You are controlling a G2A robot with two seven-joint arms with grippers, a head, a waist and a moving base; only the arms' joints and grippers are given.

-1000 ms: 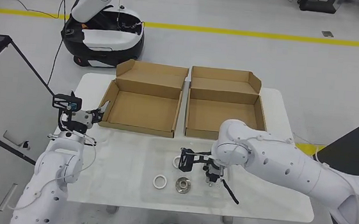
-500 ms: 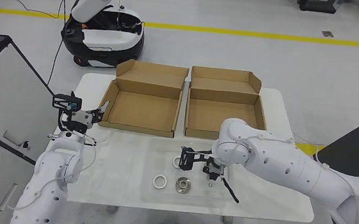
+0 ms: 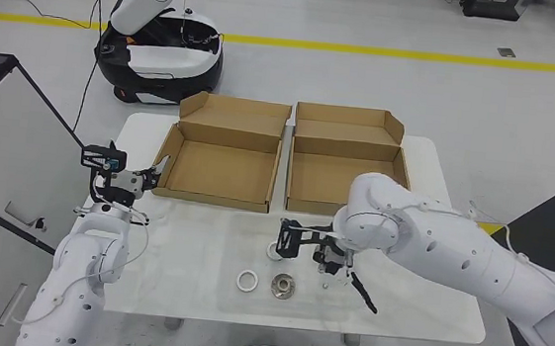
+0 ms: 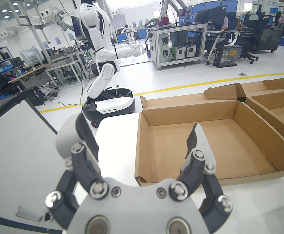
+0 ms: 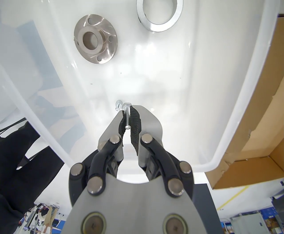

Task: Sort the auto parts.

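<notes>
My right gripper is shut on a small silver bolt, head down, just above the white table. A tiny silver piece lies beside the bolt's head. Ahead lie a metal flange and a metal ring. From above, the right gripper hangs over the table's front middle, right of the flange and a white ring. My left gripper stands open and holds nothing at the table's left edge, beside the left cardboard box.
Two open cardboard boxes, the left box and the right box, sit side by side at the back of the table. A second ring lies partly hidden by the right wrist. Another robot's base stands on the floor behind the table.
The right arm has risen slightly with the bolt in its gripper. The left arm has not moved.
</notes>
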